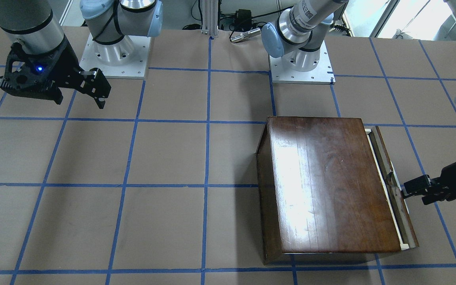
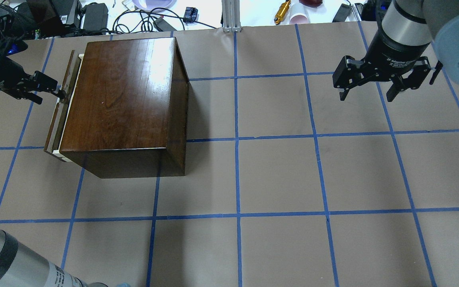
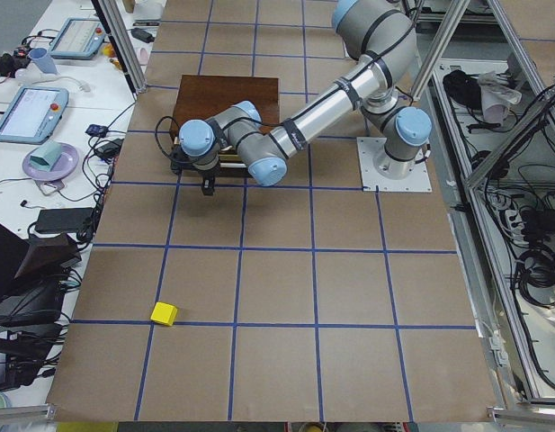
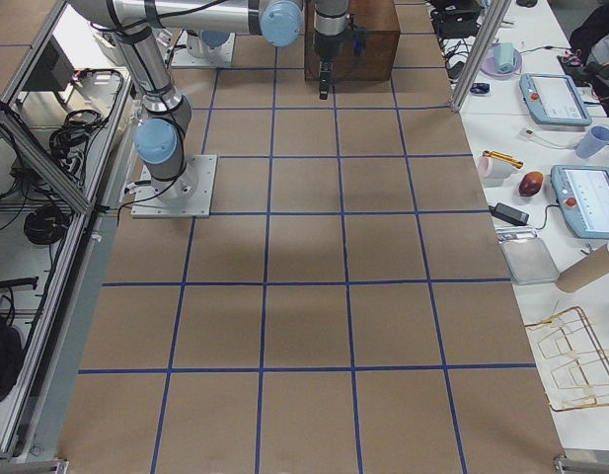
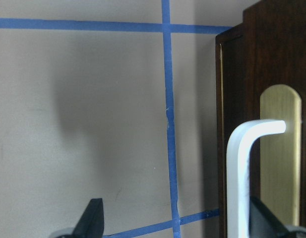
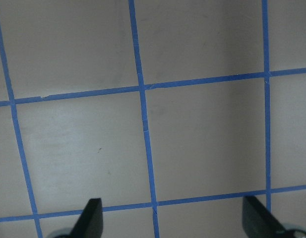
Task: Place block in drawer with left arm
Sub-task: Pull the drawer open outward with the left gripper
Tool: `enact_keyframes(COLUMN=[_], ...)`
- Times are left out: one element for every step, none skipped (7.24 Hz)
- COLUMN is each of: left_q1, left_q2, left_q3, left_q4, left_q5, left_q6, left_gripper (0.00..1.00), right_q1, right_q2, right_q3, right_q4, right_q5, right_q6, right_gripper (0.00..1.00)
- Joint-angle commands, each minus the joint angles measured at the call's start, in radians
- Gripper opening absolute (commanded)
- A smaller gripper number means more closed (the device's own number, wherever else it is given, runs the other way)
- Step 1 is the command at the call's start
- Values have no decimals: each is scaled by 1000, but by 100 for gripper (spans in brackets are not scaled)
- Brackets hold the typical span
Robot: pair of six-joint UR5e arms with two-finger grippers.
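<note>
Left gripper [image 5: 175,214]: jaws gaping, clamping nothing; the pale handle [image 5: 239,163] sits between my fingers [image 5: 93,219], just beside one.
Drawer [image 2: 56,123]: out a sliver from the wooden box [image 2: 122,91].
Block [image 3: 164,313]: on the table [image 3: 286,288] near its left end, well apart from the wooden box.
Right gripper [image 2: 367,95]: spread wide, empty.

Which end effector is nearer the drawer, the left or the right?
Left. The left end effector is right at the drawer's front panel; the right end effector hangs far across the table.
</note>
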Motion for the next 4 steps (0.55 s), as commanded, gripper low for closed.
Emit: enact_keyframes(left_q1=[1,3,4,4], left_q2=[-1,-2,-2,-2], left_q3=[3,3,5,10], left_q4=[0,1,3,11], left_q5=[17,17,17,21], left_q6=[6,12,12,13], left_gripper=[100,100,100,100], right_q1=[0,0,0,0], right_q2=[0,0,0,0], right_q3=[0,0,0,0], right_q4=[0,0,0,0], right_q5=[0,0,0,0], right_q6=[0,0,0,0], right_gripper=[100,100,100,100])
